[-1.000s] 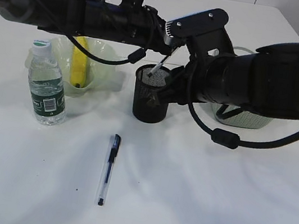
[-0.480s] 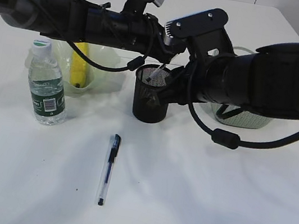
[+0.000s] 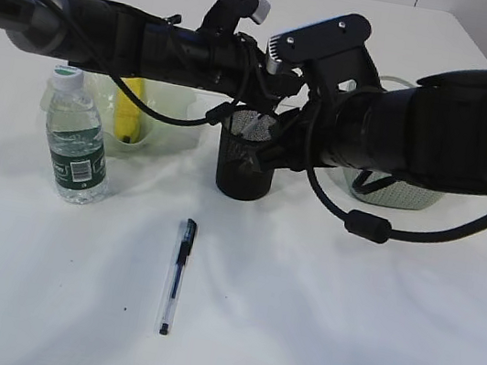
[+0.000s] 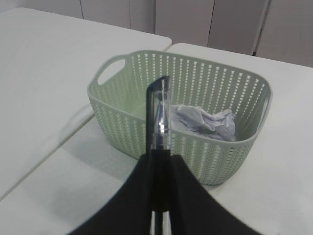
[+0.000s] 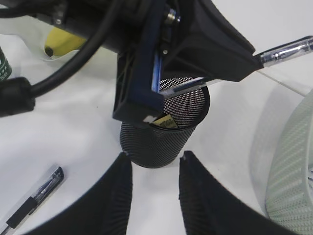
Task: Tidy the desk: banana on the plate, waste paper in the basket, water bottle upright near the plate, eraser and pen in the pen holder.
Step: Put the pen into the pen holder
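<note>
My left gripper (image 3: 274, 93) is shut on a clear pen (image 4: 159, 115) and holds it slanted over the black mesh pen holder (image 3: 245, 172). In the right wrist view the pen (image 5: 286, 51) runs down into the holder (image 5: 161, 142), where a yellowish thing lies. My right gripper (image 5: 154, 164) is open right beside the holder, with nothing between its fingers. A second pen (image 3: 176, 274) lies on the table in front. The banana (image 3: 128, 109) lies on the pale plate (image 3: 172, 120). The water bottle (image 3: 74, 137) stands upright to its left. Waste paper (image 4: 205, 122) lies in the green basket (image 4: 122, 117).
The basket (image 3: 390, 193) stands right of the holder, mostly hidden behind my right arm. Both arms cross above the middle of the white table (image 3: 314, 323). A table seam (image 4: 44, 156) runs left of the basket.
My left gripper has brought the pen lower, so its tip now sits deeper in the pen holder. My right arm has not moved.
</note>
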